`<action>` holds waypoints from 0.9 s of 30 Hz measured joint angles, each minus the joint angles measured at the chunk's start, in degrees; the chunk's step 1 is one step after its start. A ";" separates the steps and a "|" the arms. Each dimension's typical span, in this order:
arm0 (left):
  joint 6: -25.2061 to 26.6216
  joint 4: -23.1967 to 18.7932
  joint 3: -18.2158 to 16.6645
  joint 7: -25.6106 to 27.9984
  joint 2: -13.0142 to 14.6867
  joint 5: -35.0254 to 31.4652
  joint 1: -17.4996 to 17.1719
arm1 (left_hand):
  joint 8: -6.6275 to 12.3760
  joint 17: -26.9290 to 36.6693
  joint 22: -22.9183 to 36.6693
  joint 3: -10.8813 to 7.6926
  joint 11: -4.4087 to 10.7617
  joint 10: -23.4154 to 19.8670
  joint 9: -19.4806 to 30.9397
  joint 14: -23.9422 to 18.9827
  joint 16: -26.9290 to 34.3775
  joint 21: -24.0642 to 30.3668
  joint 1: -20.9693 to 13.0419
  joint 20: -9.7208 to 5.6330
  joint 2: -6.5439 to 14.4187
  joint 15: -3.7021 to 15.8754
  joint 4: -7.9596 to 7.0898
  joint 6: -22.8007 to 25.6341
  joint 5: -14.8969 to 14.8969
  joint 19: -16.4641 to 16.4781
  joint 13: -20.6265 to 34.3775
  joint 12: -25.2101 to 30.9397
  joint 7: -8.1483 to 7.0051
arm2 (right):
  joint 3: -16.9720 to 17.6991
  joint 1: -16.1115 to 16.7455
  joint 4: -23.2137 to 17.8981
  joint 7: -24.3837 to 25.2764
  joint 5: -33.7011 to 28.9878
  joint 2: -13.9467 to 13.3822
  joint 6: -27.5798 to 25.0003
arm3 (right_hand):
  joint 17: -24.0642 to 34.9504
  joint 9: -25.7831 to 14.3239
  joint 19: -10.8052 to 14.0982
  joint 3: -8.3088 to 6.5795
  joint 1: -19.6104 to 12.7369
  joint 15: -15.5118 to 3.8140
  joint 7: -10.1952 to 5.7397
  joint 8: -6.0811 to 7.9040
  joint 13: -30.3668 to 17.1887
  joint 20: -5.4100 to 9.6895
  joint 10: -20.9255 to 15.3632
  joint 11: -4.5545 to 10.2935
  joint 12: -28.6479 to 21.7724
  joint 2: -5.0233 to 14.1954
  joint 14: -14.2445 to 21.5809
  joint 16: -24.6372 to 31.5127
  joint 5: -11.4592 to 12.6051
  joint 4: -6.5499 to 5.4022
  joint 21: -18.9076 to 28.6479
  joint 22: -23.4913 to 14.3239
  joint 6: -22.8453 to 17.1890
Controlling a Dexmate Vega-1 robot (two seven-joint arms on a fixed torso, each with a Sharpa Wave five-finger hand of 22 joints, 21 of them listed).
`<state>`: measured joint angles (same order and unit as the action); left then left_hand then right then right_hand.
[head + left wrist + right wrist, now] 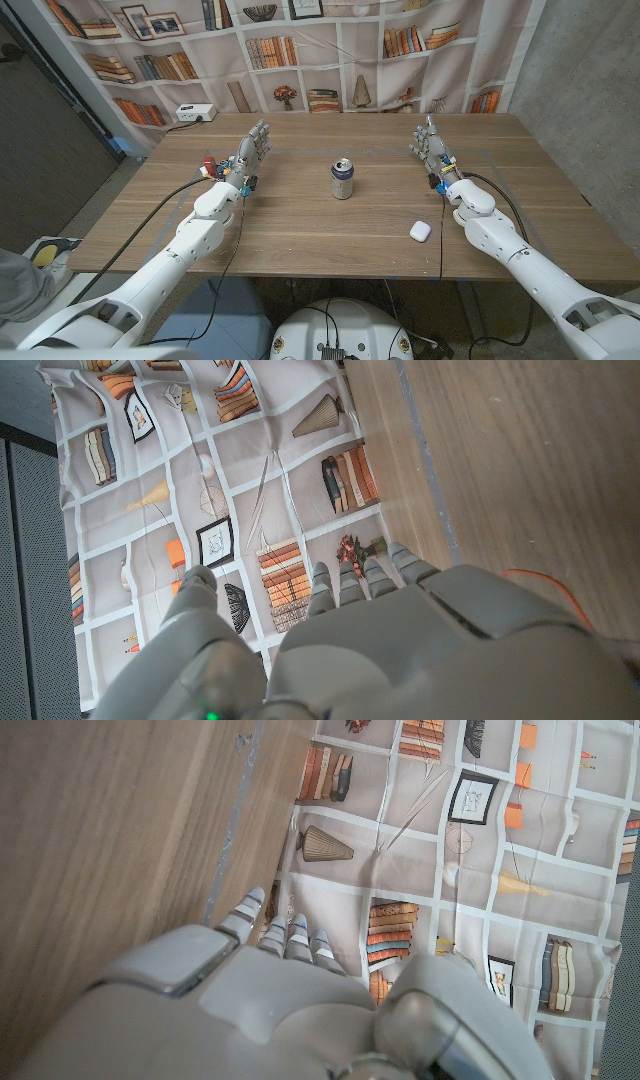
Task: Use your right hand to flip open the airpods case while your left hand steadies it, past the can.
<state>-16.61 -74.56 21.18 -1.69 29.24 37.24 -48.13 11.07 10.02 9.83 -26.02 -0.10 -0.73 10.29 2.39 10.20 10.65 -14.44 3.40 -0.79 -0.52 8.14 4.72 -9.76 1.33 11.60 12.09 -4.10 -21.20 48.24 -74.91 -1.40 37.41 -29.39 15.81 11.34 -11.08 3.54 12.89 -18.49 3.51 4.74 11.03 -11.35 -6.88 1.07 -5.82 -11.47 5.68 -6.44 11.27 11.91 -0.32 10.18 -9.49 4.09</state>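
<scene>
My left hand and right hand point forward, about level, fingers spread, holding nothing; airpods case sits closed behind my right wrist, its lid seam too small to make out.

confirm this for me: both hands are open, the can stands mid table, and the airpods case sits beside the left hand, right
Not quite. The head view shows the airpods case lying near the right hand, by its forearm, not the left hand. Both hands are open with nothing held, and the can stands mid table.

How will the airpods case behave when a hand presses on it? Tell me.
The airpods case looks small, smooth and rounded, so it will probably slide on the wooden table if pushed from one side. It lies flat, so tipping seems unlikely. It is probably light, so flipping the lid with nothing steadying it may lift it.
</scene>
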 measured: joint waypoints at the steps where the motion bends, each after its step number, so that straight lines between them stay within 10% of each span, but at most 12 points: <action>1: 0.00 0.00 0.00 0.02 0.00 0.00 0.00 | 0.00 0.00 0.13 0.00 0.00 0.00 0.00 0.00 0.00 0.00 0.00 0.00 0.00 0.00 0.00 0.00 0.00 0.00 0.01 0.00 0.00 | 0.04 0.16 -0.46 0.07 0.04 -0.17 -0.14 | 0.00 0.00 0.00 0.00 0.00 0.00 0.00 0.00 0.00 0.00 0.00 0.00 0.00 0.00 0.00 0.00 0.00 0.00 0.00 0.00 0.00; 27: -1.21 -0.18 -0.30 -0.95 0.97 -0.30 -0.56 | 0.36 -0.01 0.19 0.01 0.10 -0.51 -0.01 0.19 0.00 0.00 0.00 -0.01 0.00 -0.20 0.00 1.98 0.00 0.00 -0.12 0.43 0.30 | -0.28 1.07 -2.85 1.20 -0.32 -0.62 -1.49 | -0.01 0.01 -1.47 -0.12 -0.23 -0.09 0.33 0.00 0.01 0.21 0.03 -0.02 -0.20 0.23 -1.15 0.00 0.00 0.11 0.19 0.01 0.36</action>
<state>-17.82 -74.74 20.89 -2.64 30.21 36.94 -48.70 11.43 10.01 10.02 -26.01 0.01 -1.24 10.28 2.58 10.20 10.65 -14.43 3.39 -0.79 -0.71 8.14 6.70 -9.75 1.32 11.48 12.51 -3.80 -21.48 49.31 -77.75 -0.20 37.10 -30.01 14.32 11.33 -11.07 2.07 12.77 -18.72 3.42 5.07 11.03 -11.34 -6.67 1.10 -5.84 -11.66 5.91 -7.60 11.27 11.91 -0.21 10.38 -9.48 4.45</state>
